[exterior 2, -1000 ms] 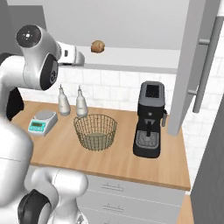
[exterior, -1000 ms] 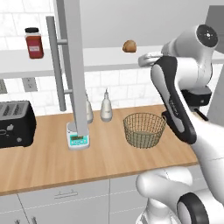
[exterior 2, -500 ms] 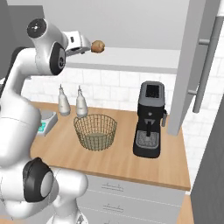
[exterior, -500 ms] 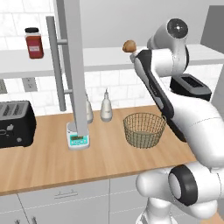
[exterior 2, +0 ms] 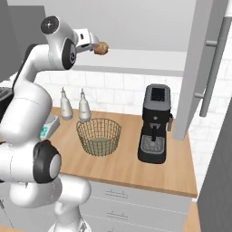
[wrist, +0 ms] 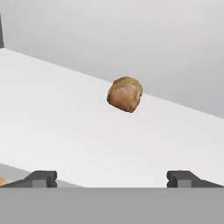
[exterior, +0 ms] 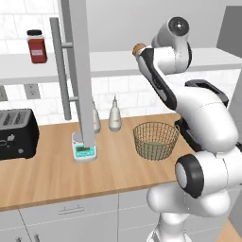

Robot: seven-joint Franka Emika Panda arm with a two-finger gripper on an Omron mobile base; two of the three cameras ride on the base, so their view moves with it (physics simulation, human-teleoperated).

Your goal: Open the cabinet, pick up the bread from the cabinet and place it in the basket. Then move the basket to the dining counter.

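The cabinet stands open, its left door (exterior: 78, 71) swung out edge-on and its right door (exterior 2: 199, 68) swung wide. The bread (wrist: 125, 94), a small golden-brown roll, lies on the pale shelf (wrist: 65, 131) inside. My gripper (wrist: 112, 179) is open and points straight at the roll, a short way in front of it, with nothing between the fingertips (wrist: 41, 178). From the right, the gripper (exterior 2: 94, 45) sits just left of the bread (exterior 2: 102, 48). My arm partly hides the bread (exterior: 138, 47) from the left. The wire basket (exterior: 156, 139) (exterior 2: 99, 137) stands empty on the wood worktop below. The dining counter is out of view.
A red jar (exterior: 36, 46) stands on the shelf's left end. On the worktop are a black toaster (exterior: 16, 133), a scale (exterior: 84, 150) under the left door, two bottles (exterior 2: 84, 106) behind the basket and a coffee machine (exterior 2: 155, 123) to its right.
The arm has swung up and left, bringing the open hand from right of the bread to just in front of it. The bread and basket have not moved.
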